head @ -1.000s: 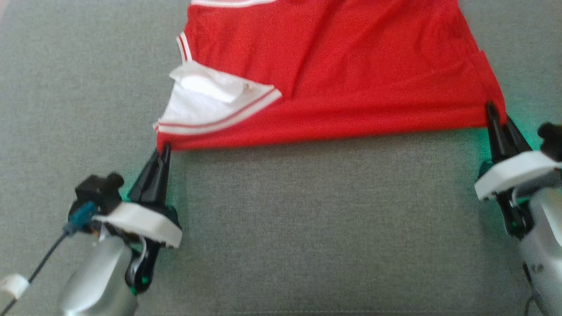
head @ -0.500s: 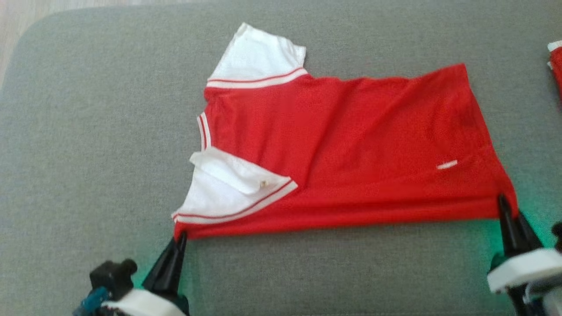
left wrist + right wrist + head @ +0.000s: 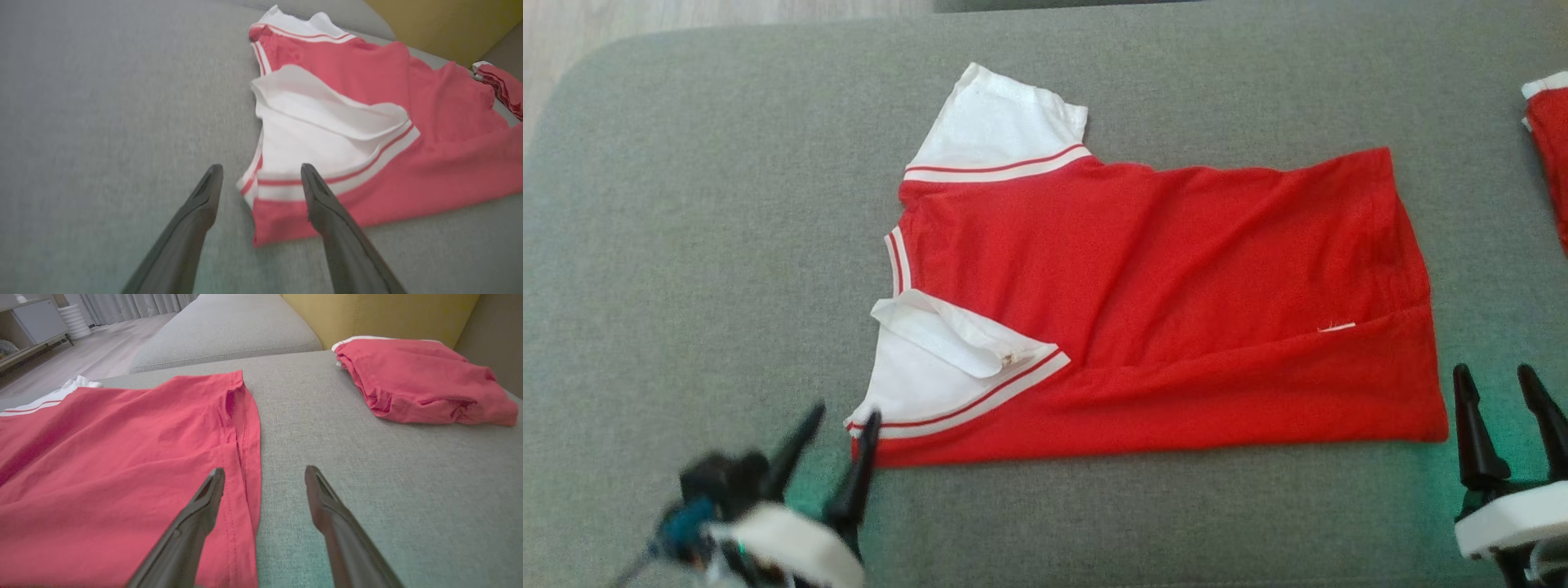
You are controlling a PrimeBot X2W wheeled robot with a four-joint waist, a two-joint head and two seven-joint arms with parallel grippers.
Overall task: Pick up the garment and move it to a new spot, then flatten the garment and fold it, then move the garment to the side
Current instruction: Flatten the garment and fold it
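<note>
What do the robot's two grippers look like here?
Left gripper: two long, black, tapering fingers on a white collar, with a black knob and a blue plug beside it. Right gripper: same black fingers and white collar. Green light glows near both.

The garment [image 3: 1176,310] is thin red cloth, matt and lightly creased, with smooth white cloth sleeves. The sofa cushion [image 3: 686,286] under it is coarse grey woven fabric, also matt. The folded red cloth piece [image 3: 425,379] at the cushion's right edge looks soft and crumpled. The left gripper [image 3: 845,411] and right gripper [image 3: 1494,369] have matt black, plastic-looking fingers.
</note>
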